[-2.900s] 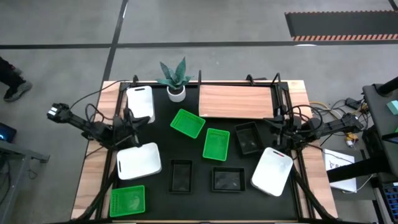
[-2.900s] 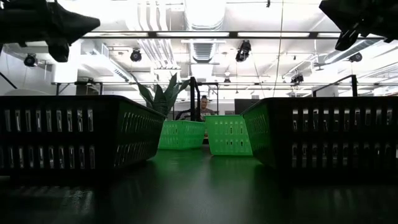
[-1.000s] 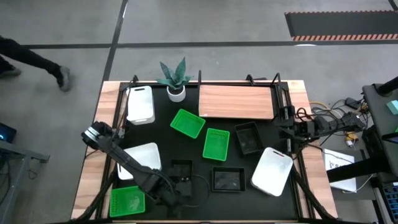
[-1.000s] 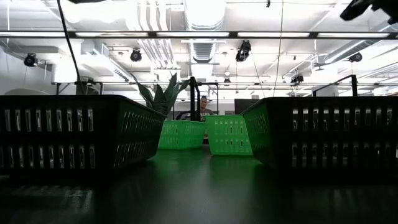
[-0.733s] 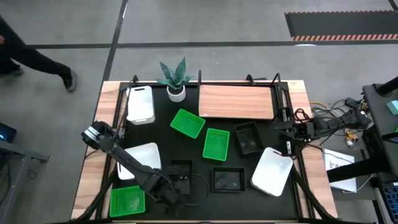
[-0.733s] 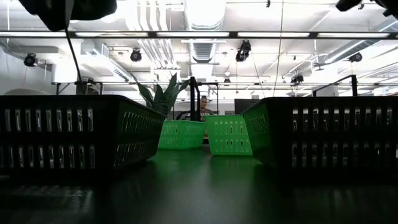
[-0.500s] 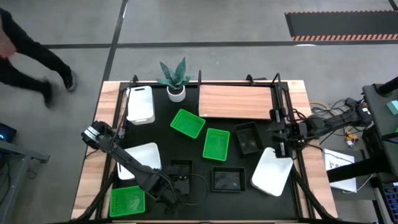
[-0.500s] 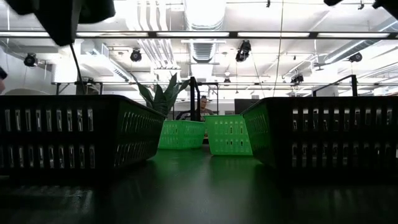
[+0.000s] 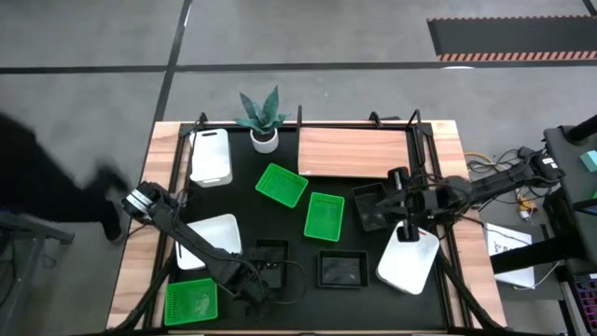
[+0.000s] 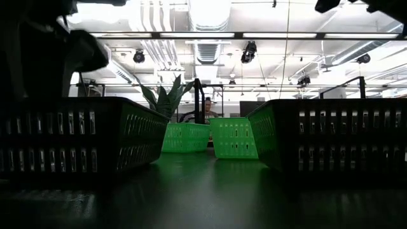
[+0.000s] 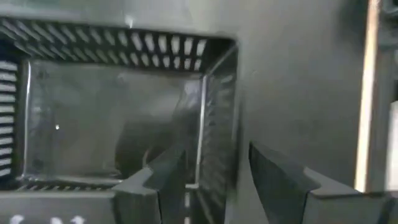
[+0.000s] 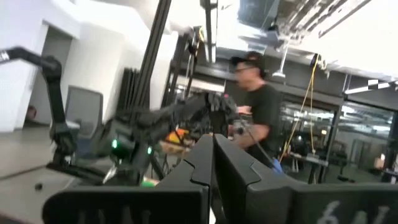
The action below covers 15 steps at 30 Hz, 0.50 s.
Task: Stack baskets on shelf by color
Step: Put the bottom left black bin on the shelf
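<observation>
High view: the shelf [image 9: 354, 152] is bare and no baskets are stacked, so the task appears barely begun. The left gripper [image 9: 264, 285] hangs over a black basket [image 9: 272, 263] at the near table edge; the right gripper [image 9: 395, 180] sits beside another black basket [image 9: 371, 207]. A plant pot [image 9: 265, 139] stands beside the shelf.

Left wrist view: fingers [image 11: 155, 180] parted, straddling the basket wall.

Right wrist view: fingers pressed together, empty.

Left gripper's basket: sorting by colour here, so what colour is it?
Black basket; the left gripper straddles its rim. Left wrist view shows it best.
</observation>
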Each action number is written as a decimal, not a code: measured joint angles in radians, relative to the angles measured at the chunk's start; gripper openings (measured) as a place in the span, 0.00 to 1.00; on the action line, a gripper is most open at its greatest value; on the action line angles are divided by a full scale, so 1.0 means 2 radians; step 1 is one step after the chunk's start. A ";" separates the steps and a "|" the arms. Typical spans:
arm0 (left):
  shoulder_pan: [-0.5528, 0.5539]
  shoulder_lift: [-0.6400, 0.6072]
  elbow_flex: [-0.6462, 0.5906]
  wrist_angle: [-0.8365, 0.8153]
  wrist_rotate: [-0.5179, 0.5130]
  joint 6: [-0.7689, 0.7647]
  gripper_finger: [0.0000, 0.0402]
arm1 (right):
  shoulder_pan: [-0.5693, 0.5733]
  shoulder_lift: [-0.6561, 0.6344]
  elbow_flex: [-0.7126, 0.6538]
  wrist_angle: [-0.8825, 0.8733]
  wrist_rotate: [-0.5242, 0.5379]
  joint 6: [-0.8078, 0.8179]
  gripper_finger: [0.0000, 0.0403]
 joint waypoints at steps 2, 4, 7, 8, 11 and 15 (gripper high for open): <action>0.000 0.000 -0.003 0.002 0.000 0.000 0.34 | 0.000 0.001 0.000 -0.001 0.000 0.000 0.02; 0.000 0.000 -0.005 0.003 0.000 0.001 0.30 | 0.000 0.001 0.000 -0.004 0.000 0.000 0.02; 0.000 0.000 -0.005 0.003 0.000 0.002 0.22 | 0.000 0.002 0.000 -0.006 0.000 0.000 0.02; 0.000 0.000 -0.005 0.003 0.000 0.002 0.18 | 0.000 0.001 0.000 -0.004 0.000 0.000 0.02; 0.000 0.000 -0.003 0.004 0.000 0.003 0.06 | 0.000 0.001 0.000 -0.005 0.000 0.000 0.02; 0.000 0.000 0.012 0.002 0.000 0.006 0.01 | 0.000 0.001 0.000 -0.014 0.000 0.000 0.02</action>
